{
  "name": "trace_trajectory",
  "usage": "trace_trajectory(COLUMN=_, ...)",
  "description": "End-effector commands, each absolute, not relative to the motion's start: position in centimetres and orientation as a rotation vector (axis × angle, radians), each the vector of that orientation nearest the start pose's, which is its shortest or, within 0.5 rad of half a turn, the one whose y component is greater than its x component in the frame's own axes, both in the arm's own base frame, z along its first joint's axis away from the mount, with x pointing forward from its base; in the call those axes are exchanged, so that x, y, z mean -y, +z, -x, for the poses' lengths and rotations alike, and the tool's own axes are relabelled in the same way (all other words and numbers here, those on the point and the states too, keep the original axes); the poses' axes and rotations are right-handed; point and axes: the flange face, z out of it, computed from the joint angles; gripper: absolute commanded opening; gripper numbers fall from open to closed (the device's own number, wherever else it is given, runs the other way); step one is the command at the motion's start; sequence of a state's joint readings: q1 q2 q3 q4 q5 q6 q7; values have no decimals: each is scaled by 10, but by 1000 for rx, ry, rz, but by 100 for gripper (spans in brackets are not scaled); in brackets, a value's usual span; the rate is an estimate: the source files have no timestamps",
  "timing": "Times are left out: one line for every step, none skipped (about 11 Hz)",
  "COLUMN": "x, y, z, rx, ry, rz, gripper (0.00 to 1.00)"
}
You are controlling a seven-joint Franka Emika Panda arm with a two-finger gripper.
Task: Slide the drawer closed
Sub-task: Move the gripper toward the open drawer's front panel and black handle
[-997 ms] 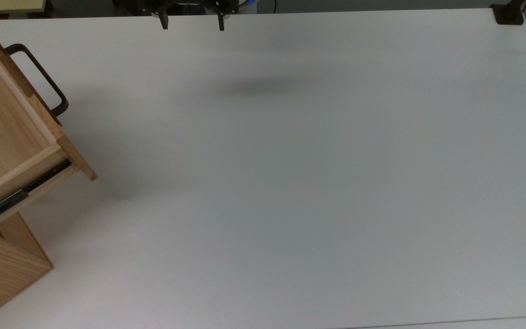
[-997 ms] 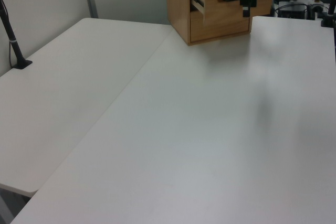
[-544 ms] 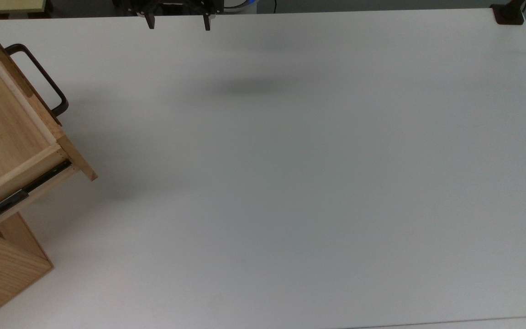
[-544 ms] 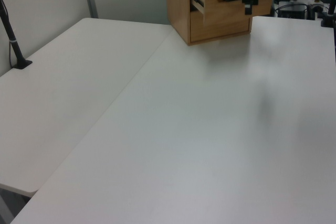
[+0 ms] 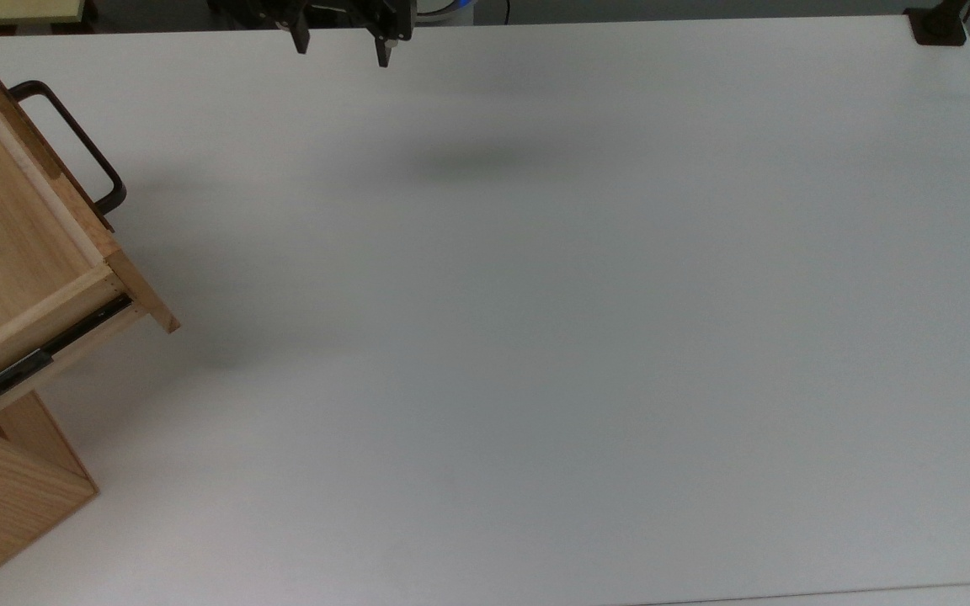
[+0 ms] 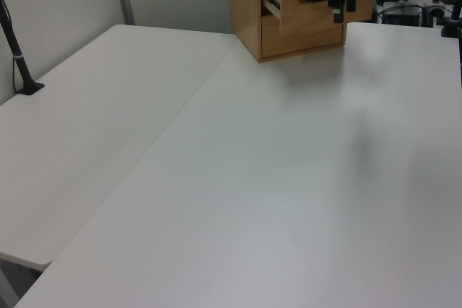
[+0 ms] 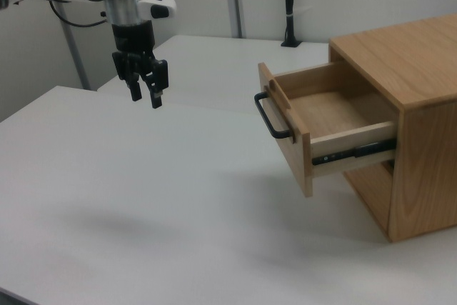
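You had the white bench [image 5: 535, 337] carrying the wooden cabinet [image 7: 407, 105] at its corner, at the top view's left edge. The drawer [image 7: 321, 116] stood pulled well out of it, handle [image 5: 72, 143] facing across the bench, side rail [image 7: 353, 152] exposed. Your gripper [image 7: 145, 94] hung above the bench's far edge in the top view, well apart from the drawer, fingers spread, holding nothing.

The top view hangs overhead, looking straight down on the white table [image 5: 535, 337]. The left view and right view stand lower at opposite ends, looking along it. All three share the drawer [image 5: 22, 244] and gripper [image 7: 146, 96].
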State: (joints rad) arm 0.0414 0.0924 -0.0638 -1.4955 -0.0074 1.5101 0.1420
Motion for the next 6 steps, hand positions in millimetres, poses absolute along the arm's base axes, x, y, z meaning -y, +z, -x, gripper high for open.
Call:
trace_trajectory(x=17, y=606, z=-577, rx=-569, ry=50, rz=3048, gripper=12)
trace_trajectory(x=32, y=610, z=-580, rx=-749, ry=-3, rz=2998, gripper=11)
trace_trajectory(x=43, y=612, z=-583, rx=-877, ry=-48, rz=2957, gripper=11)
trace_trajectory(x=56, y=614, z=-589, rx=-993, ry=-117, rz=2910, gripper=11)
trace_trajectory(x=73, y=616, z=-593, rx=-1105, ry=-183, rz=2857, gripper=11)
trace_trajectory(x=85, y=612, z=-598, rx=-1154, ry=-214, rz=2835, gripper=11)
